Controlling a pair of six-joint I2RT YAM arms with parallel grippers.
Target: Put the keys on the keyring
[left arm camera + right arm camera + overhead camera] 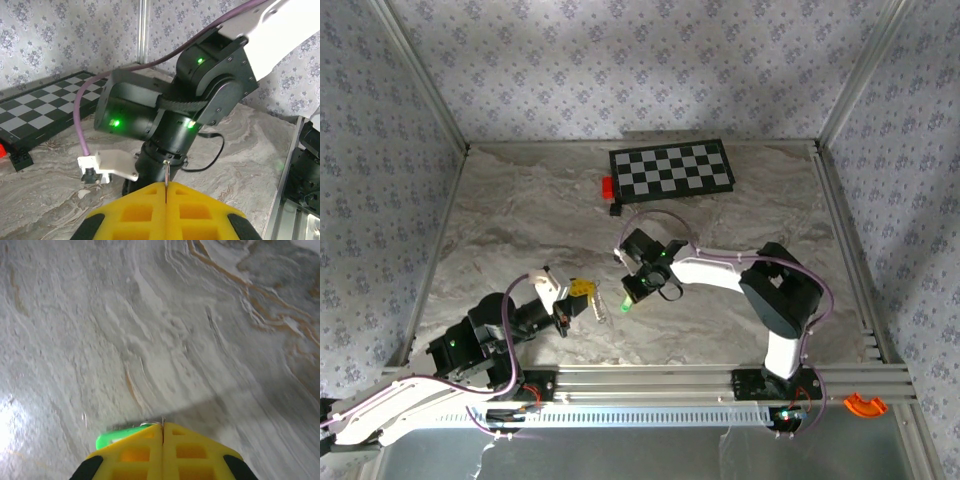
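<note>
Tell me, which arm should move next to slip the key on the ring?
Probably the right. The left fingers are shut on a thin metal sliver, likely the keyring, pointing at the right arm close ahead. The right fingers are shut on the green key by its small metal loop, seemingly moving it.

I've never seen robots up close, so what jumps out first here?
The black-and-white checkerboard at the table's far edge, a red block at its left corner. Mid-table, the left gripper pinches thin metal, likely the keyring; the right gripper, pointing mostly down, holds the green key.
</note>
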